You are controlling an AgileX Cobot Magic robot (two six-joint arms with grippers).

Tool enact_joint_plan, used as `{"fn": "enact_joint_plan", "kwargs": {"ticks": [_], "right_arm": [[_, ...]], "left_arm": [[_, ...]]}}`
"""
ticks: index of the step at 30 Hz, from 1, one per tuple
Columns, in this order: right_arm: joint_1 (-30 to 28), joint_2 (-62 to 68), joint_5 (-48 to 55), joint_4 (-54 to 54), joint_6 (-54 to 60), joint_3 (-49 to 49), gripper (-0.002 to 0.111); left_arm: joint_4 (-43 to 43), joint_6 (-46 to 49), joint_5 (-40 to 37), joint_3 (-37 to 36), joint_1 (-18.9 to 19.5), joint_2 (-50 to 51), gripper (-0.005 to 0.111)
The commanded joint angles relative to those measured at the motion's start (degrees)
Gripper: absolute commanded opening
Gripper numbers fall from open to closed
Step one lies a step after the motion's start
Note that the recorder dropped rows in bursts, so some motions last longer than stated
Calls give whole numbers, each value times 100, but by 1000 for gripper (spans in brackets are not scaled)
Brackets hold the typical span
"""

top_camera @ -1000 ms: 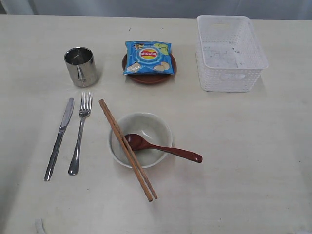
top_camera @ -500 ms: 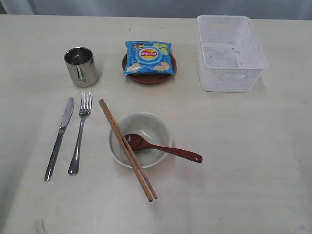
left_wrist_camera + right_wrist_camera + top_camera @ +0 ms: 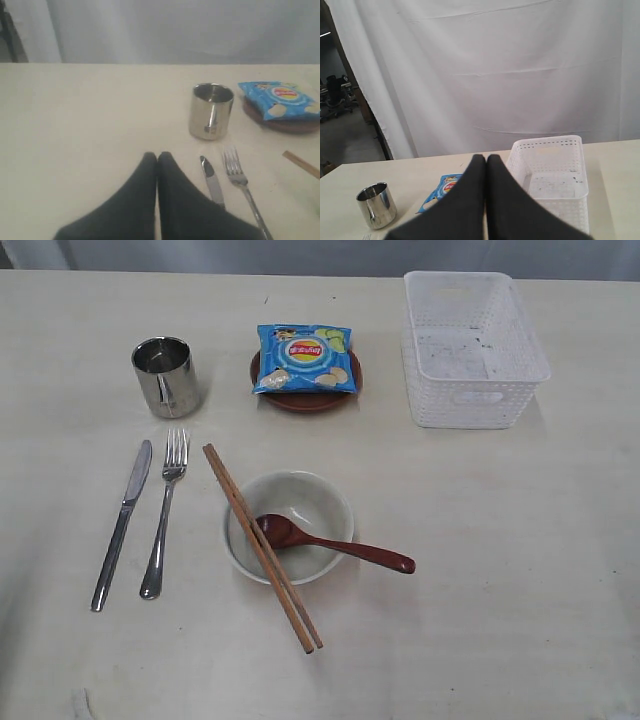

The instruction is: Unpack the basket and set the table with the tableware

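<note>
Basket point(image 3: 470, 405), seemingly empty, sits near the chip bag point(image 3: 303, 358) on the brown plate point(image 3: 305, 403); your left gripper point(image 3: 157, 157) and right gripper point(image 3: 486, 159) each show fingers pressed together, holding nothing.

White basket point(image 3: 546, 144) is sitting upright ahead of the right claw point(image 3: 486, 157); steel knife point(image 3: 212, 182) and fork point(image 3: 240, 177) are lying beside the left claw point(image 3: 157, 155).

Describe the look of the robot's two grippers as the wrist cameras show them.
The left gripper has two matte black fingers, broad at the base and tapering to rounded tips. The right gripper looks the same: plain, smooth, black wedges. No cables, labels or markings show on either.
</note>
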State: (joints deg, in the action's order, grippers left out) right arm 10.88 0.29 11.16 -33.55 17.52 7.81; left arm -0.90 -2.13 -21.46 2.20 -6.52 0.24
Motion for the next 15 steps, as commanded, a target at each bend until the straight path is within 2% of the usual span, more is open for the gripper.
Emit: {"fn": "enact_joint_plan", "kwargs": {"ticks": [1,15], "right_arm": [[11,-29,-58,0,-18,-22,0],[11,-29,-58,0,-18,-22,0]], "left_arm": [[-124,44,58,-212,198,-24,0],[-134,71,195,-220,198,-24,0]]}}
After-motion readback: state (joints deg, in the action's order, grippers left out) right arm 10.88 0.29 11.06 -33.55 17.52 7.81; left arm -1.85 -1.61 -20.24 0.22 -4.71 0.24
